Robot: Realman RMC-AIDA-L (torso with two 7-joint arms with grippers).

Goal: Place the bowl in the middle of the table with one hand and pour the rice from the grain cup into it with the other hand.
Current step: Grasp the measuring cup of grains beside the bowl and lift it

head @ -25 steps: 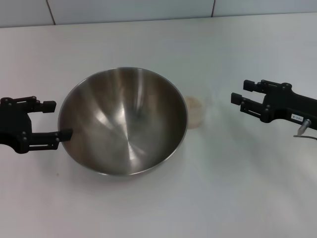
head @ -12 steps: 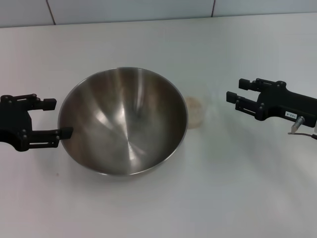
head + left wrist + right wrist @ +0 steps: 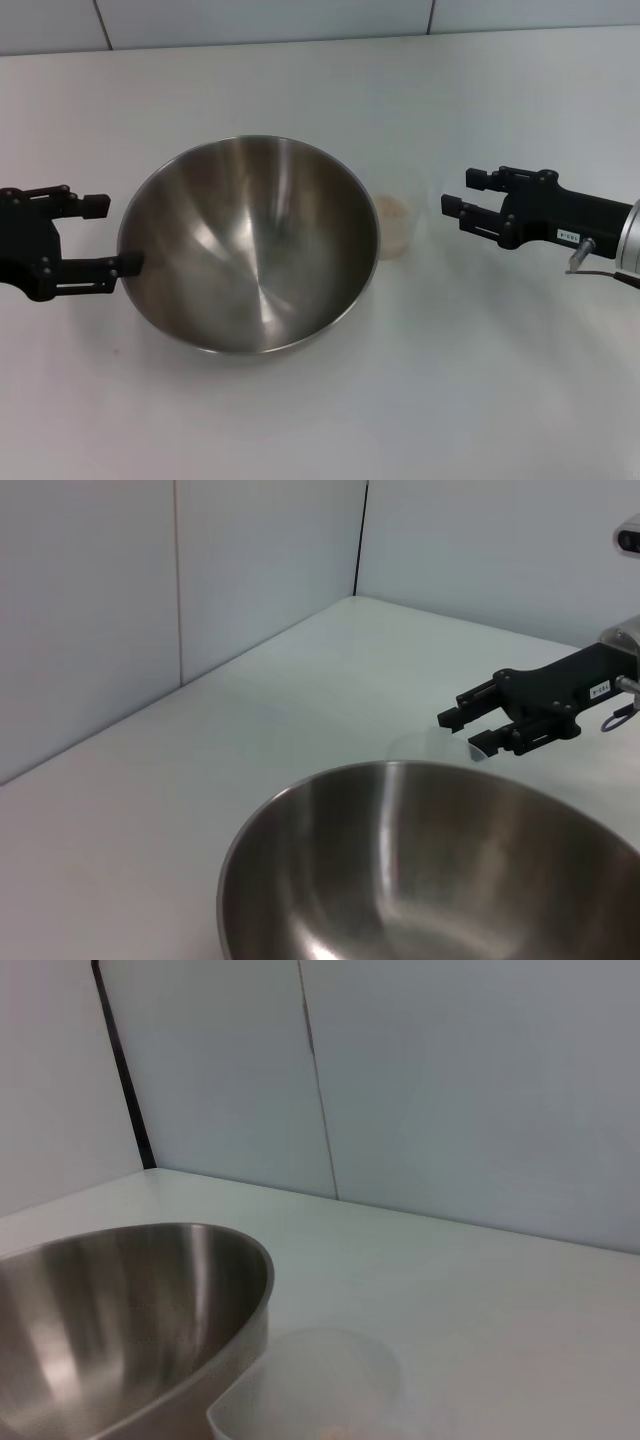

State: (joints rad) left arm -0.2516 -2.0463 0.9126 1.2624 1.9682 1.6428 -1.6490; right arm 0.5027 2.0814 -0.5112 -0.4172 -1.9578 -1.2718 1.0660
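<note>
The steel bowl [image 3: 250, 245] sits upright in the middle of the white table [image 3: 480, 380]. The clear grain cup [image 3: 402, 212] stands just right of the bowl's rim, with pale rice [image 3: 390, 230] in its bottom. My left gripper [image 3: 118, 234] is open at the bowl's left rim, its near finger close to the rim and holding nothing. My right gripper [image 3: 455, 194] is open and empty, a short way right of the cup and pointing at it. The right wrist view shows the cup [image 3: 320, 1380] close beside the bowl [image 3: 120, 1300]. The left wrist view shows the bowl [image 3: 430, 870] and the right gripper [image 3: 468, 726] beyond it.
A tiled wall [image 3: 300, 20] runs along the table's far edge. Bare tabletop lies in front of the bowl and to the right of the cup.
My right gripper has moved left, closer to the cup. My left gripper has drawn back slightly to the left from the bowl's rim. The bowl and cup have not moved.
</note>
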